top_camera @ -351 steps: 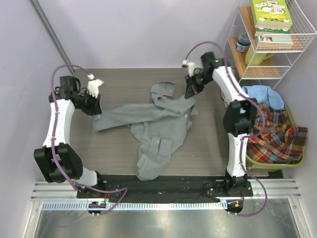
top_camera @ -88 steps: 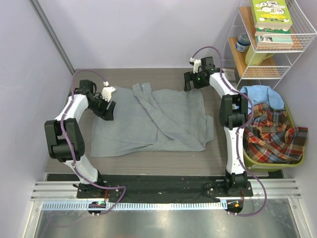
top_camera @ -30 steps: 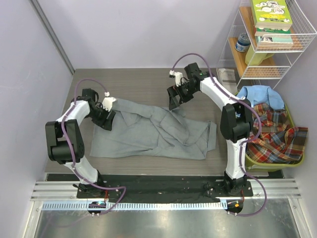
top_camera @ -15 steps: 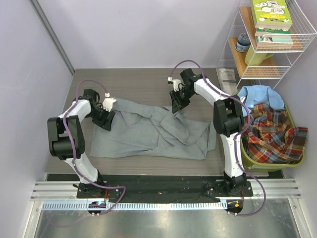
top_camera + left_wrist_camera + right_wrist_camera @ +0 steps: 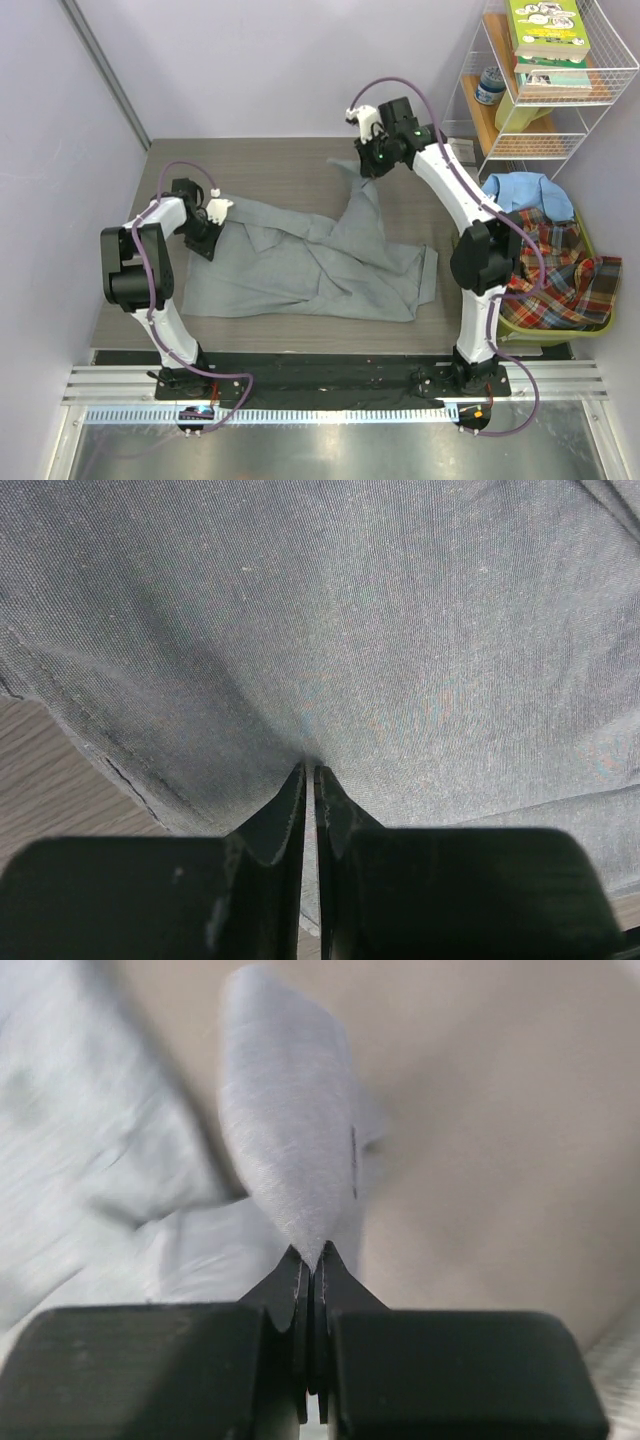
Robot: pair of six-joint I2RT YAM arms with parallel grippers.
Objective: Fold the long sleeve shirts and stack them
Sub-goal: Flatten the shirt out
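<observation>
Right gripper (image 5: 310, 1258) pinched tight on a raised peak of the grey shirt (image 5: 320, 268), left gripper (image 5: 309, 772) resting closed on its fine-woven cloth, tips in plain view, right wrist view kinda blurry

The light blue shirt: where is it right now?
In the top view the light blue shirt lies at the right, in the far end of the green basket, next to the plaid shirt and just below the wire shelf.
</observation>
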